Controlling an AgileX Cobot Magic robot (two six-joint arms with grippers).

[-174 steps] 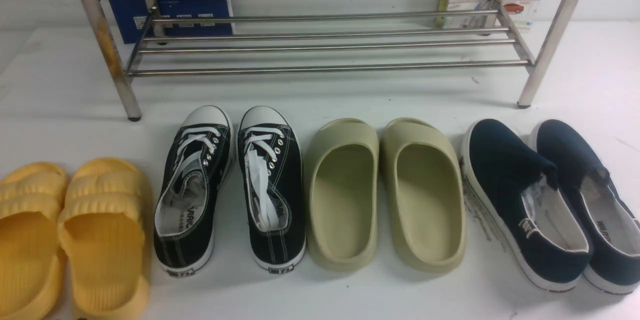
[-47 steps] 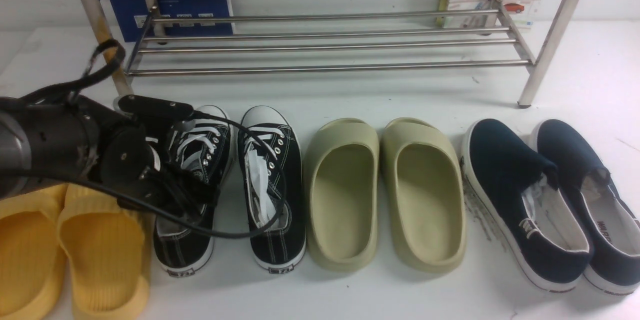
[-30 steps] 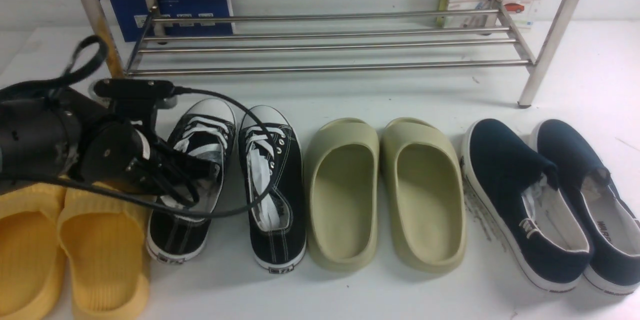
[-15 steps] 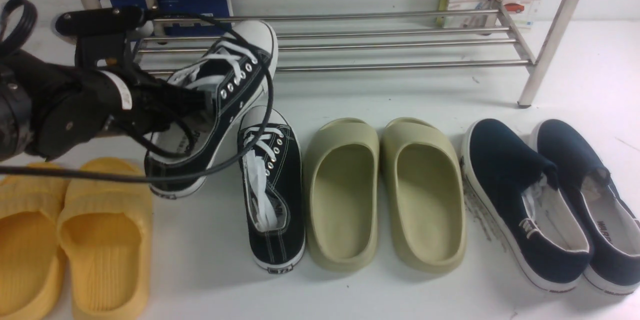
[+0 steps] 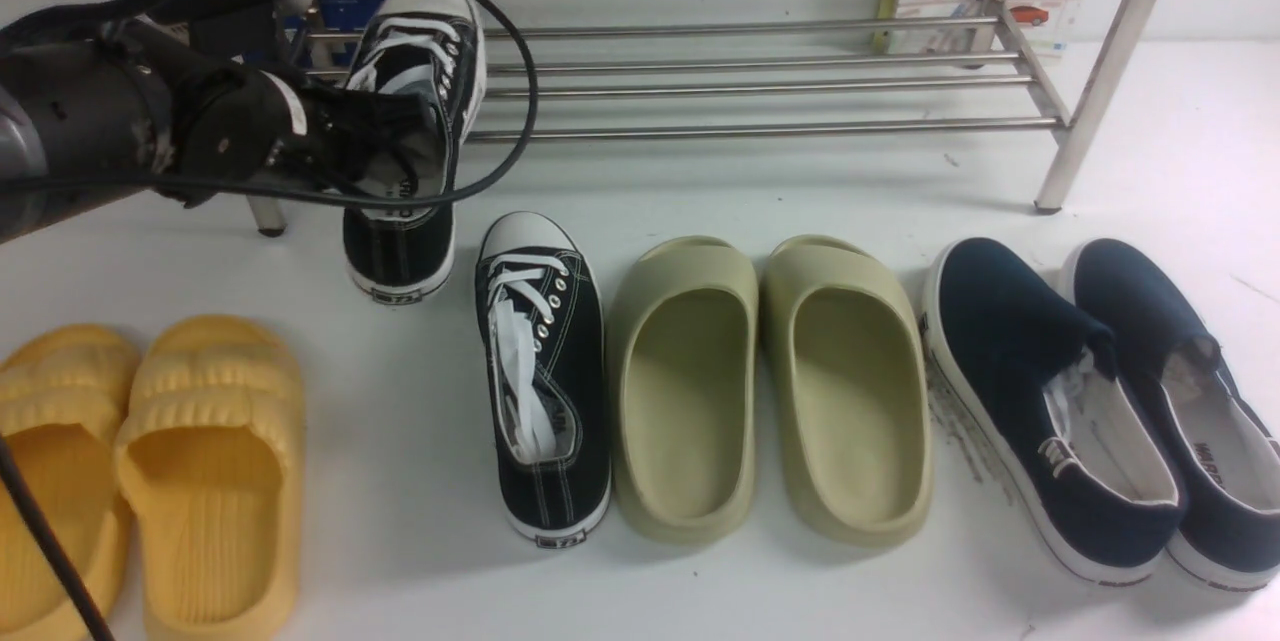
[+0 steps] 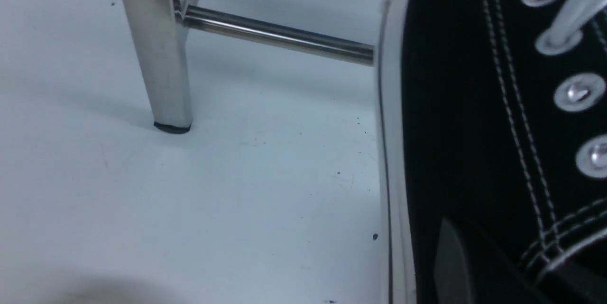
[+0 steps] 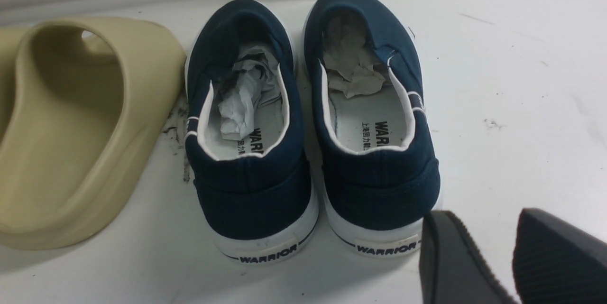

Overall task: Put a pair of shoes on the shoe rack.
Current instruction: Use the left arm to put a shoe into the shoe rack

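Note:
One black canvas sneaker (image 5: 412,111) with a white toe cap hangs in the air before the left end of the shoe rack (image 5: 750,130), its toe over the lower rails. My left gripper (image 5: 392,143) is shut on its side wall near the collar. In the left wrist view the sneaker (image 6: 469,119) fills the right side, one finger (image 6: 450,266) lies against the canvas, and a rack leg (image 6: 161,57) stands close by. The other sneaker (image 5: 545,371) lies on the floor, toe toward the rack. My right gripper (image 7: 480,228) is open and empty behind the navy slip-ons.
Olive foam slippers (image 5: 770,381) lie right of the floor sneaker, yellow slippers (image 5: 150,461) at the near left, navy slip-ons (image 5: 1100,401) at the right. A black cable (image 5: 522,91) loops from my left arm past the held sneaker. The rack's right leg (image 5: 1090,111) stands near the slip-ons.
My left arm has carried the sneaker up off the floor and forward to the rack's left end. Its toe has turned from slanting right to pointing at the rails.

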